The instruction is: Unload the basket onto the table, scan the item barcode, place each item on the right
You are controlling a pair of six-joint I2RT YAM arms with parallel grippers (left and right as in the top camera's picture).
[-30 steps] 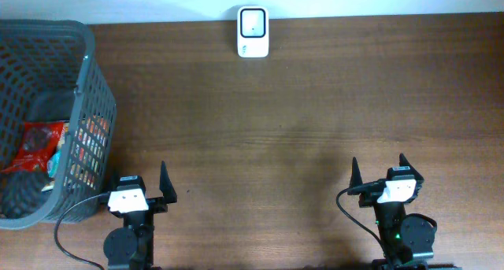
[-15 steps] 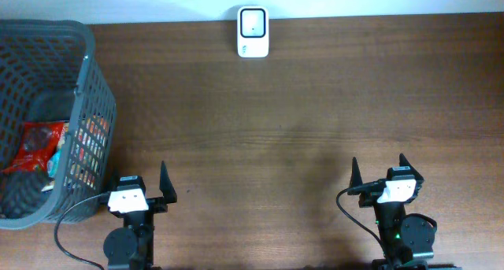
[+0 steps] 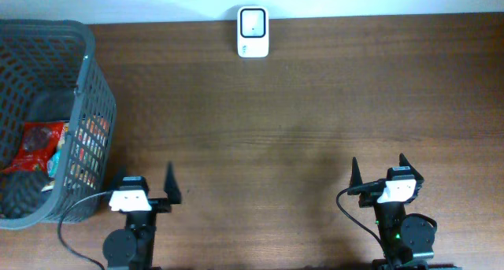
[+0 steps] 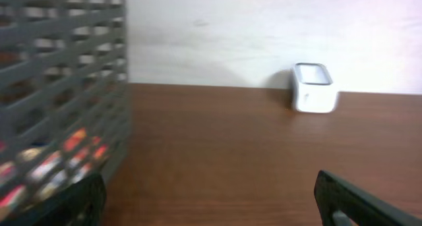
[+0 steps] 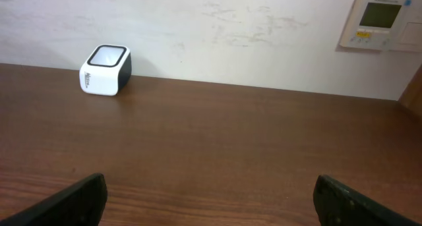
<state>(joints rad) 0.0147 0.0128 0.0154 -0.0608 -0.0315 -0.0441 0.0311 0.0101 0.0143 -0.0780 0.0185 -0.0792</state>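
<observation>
1. The left pincer (image 3: 144, 183) is spread wide, holding nothing, well above the table (image 3: 276, 105).
2. The right pincer (image 3: 378, 171) is also spread and empty.
3. A grey basket (image 3: 87, 81) stands just ahead-left of the left pincer, with a red packet (image 3: 35, 144) inside.
4. A white scanner (image 3: 253, 21) stands far ahead, between both pincers.

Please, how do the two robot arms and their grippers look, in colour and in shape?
The left gripper and right gripper match: thin, pointed black fingers, a white block on top, a round black joint housing below. A black cable loops beside each.
</observation>
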